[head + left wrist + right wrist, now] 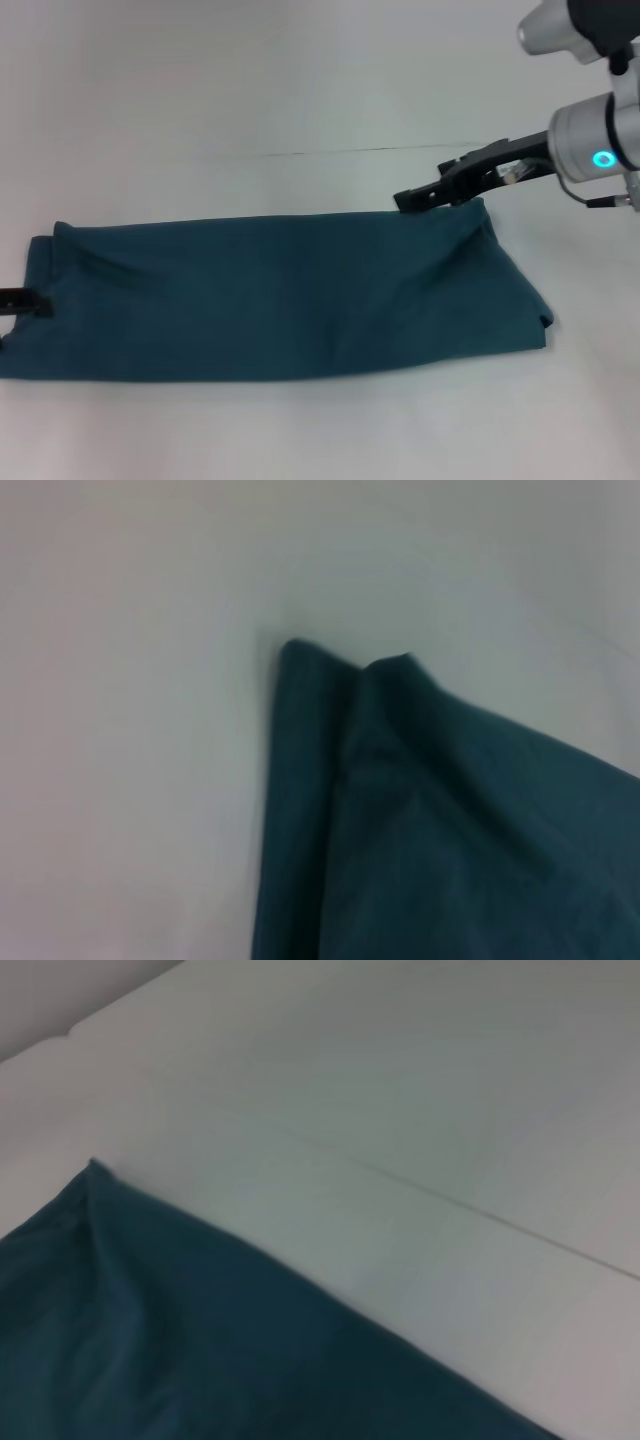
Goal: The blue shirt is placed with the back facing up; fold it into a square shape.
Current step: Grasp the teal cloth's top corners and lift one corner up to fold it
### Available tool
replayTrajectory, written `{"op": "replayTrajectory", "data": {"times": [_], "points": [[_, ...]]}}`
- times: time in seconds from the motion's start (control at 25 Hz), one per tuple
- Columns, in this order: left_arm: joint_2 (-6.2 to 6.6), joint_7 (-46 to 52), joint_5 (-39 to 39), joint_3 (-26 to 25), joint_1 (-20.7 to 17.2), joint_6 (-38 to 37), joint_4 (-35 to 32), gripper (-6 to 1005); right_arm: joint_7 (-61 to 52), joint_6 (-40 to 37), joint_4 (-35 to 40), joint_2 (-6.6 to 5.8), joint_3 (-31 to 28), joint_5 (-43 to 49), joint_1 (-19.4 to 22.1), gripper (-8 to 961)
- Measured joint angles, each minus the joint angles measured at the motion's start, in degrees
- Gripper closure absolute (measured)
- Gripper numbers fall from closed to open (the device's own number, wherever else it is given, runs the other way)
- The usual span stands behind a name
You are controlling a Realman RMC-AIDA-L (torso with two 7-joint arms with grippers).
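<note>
Shirt: the blue shirt (270, 295) lies flat on the white table (300, 80) as one long band running left to right across the near half of the scene, plain side up, no lettering showing.
Folds done: judging by the doubled edges, the long sides look already turned in; the left wrist view shows two layers stacked at the left end corner (330, 680), and the right end has a loose flap hanging off its near corner.
Folds left: the band is much longer than it is deep, so it is not yet square; I judge at least one more fold, end over end, is needed.
Right gripper: the right gripper (412, 197) reaches in from the right, its tip just at the far right corner of the cloth; the dark fingers are open, but whether any fabric is pinched between them cannot be told.
Left gripper: only a dark tip of the left gripper (22, 300) shows at the left edge, over the left end of the shirt; it is open.
Progress: roughly midway, by my estimate.
</note>
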State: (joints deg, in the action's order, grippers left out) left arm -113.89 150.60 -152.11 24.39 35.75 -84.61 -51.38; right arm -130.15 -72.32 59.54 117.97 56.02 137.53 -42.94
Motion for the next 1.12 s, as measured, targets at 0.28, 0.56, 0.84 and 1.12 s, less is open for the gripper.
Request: {"op": "replayTrajectory", "data": {"times": [0.28,0.56,0.84,1.12], "points": [[0.22,2.91,-2.78,0.32,0.13,2.57,1.37,61,0.03,-0.11,0.14,0.51,3.36,0.26,-0.24,21],[0.07,3.70,-4.79,0.36,-0.32,3.28,1.46,59,0.02,-0.34,0.19,0.57,3.42,0.55,0.10,22],[-0.02,3.71,-5.66,0.40,-0.33,2.93,2.81,57,-0.14,-0.45,0.22,0.94,3.57,1.48,-0.25,22],[0.01,3.55,-5.37,0.40,0.16,3.66,4.24,56,-0.29,-0.45,0.38,1.01,3.83,1.52,-0.30,22]]}}
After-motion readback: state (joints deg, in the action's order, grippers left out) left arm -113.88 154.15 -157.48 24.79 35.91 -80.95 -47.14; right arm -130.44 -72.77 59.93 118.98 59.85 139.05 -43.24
